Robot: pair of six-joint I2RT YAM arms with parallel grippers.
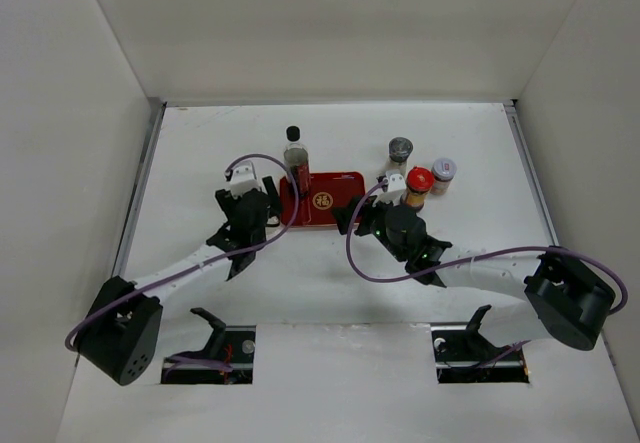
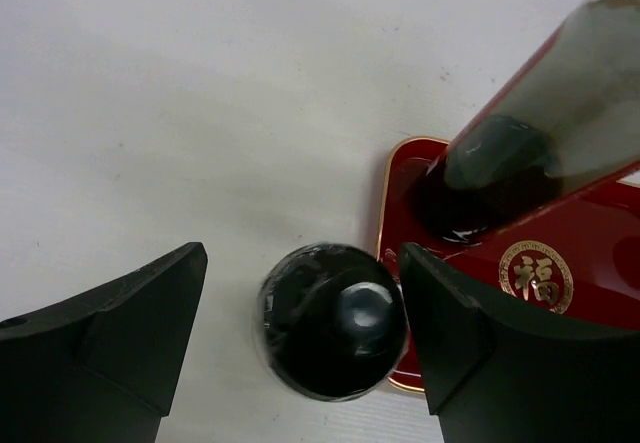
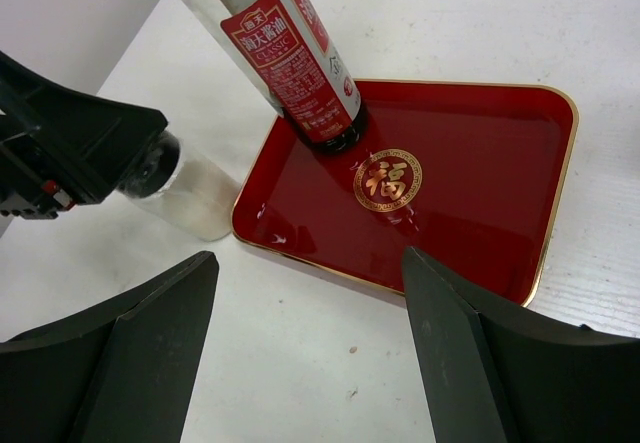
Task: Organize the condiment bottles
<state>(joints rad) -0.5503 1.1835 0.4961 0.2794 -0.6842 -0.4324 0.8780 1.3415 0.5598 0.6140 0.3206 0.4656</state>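
Had my left end effector [image 2: 300,263] open around the dark-capped shaker [image 2: 335,333] beside the tray [image 2: 600,253]. The right end effector [image 3: 310,263] was open and empty. Closing looked next.

Tall bottle [image 3: 300,63] blocks tray [image 3: 470,193] left corner; right side free.

Red-labelled bottle [image 3: 295,63], red gold-emblemed tray [image 3: 480,203]

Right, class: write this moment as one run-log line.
left gripper: open, straddling small jar beside red tray | right gripper: open, empty | tall bottle: upright on tray
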